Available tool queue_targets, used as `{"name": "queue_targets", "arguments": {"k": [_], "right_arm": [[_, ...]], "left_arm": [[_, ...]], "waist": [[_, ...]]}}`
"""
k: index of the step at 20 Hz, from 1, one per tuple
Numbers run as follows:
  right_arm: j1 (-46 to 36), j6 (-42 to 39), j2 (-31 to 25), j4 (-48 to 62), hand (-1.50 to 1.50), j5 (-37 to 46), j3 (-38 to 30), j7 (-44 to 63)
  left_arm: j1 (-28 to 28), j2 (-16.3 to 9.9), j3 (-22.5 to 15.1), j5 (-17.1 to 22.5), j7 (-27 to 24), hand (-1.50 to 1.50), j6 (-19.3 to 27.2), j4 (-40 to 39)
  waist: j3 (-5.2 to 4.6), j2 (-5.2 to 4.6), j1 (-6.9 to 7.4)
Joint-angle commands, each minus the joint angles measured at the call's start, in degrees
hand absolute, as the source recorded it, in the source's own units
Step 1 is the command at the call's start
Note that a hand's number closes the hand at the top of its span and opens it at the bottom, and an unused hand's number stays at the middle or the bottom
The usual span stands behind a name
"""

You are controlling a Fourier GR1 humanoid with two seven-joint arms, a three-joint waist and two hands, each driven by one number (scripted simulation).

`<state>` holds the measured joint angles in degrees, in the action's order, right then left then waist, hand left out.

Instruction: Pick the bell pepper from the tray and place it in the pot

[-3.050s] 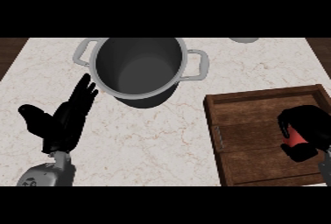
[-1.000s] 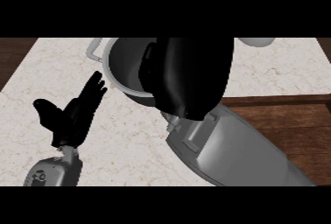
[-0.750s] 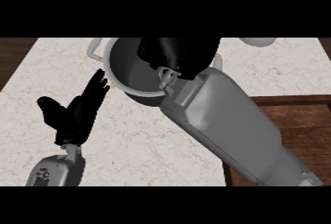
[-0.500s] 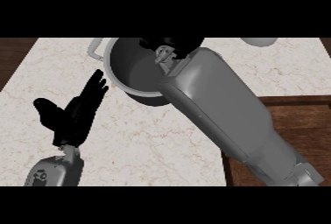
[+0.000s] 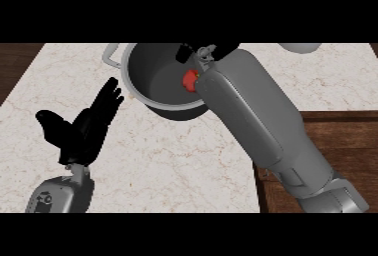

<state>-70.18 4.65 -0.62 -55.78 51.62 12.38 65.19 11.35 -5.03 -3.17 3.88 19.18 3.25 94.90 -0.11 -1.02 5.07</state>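
The pot point(image 5: 159, 75) stands near the far edge of the pale worktop point(image 5: 170, 160), its rim and a handle close to the top of the view. Bare worktop lies open in front of it and to the left. The wooden tray point(image 5: 332, 135) sits at the right, mostly hidden under the right forearm, which crosses the view up to the pot. The right hand point(image 5: 210, 50) is over the pot's far rim; whether its fingers are spread or curled cannot be told. The red bell pepper point(image 5: 190, 80) shows inside the pot, seemingly just beneath that hand. The left hand point(image 5: 81, 127) rests left of the pot, fingers straight, touching nothing.
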Motion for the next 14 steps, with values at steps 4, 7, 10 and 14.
{"name": "queue_targets", "arguments": {"k": [4, 7, 10, 14], "right_arm": [[-0.21, 20.31, 0.59, 2.38, -1.5, -6.94, -1.73, 4.99], [0.13, 29.89, 0.6, 2.02, -1.5, -2.19, -1.76, 1.62], [0.18, 36.8, 0.6, 1.56, -1.5, 2.54, -0.94, 1.83], [-2.63, 42.23, 0.6, 3.82, -1.5, 7.77, -2.75, 5.29]], "left_arm": [[0.79, 0.41, 0.33, -0.11, -0.63, 0.0, 0.2, -1.71], [0.79, 1.09, -0.47, -0.77, -0.22, 0.0, 0.91, -1.08], [0.02, 0.74, 0.04, -1.14, 0.69, 0.0, 1.7, -0.18], [-0.93, -0.19, 1.42, 0.16, 0.35, 0.0, 0.7, 0.03]], "waist": [[0.01, -0.04, 0.25], [0.05, 0.18, -0.82], [0.07, 0.77, -2.03], [-0.01, 0.92, -2.61]]}}
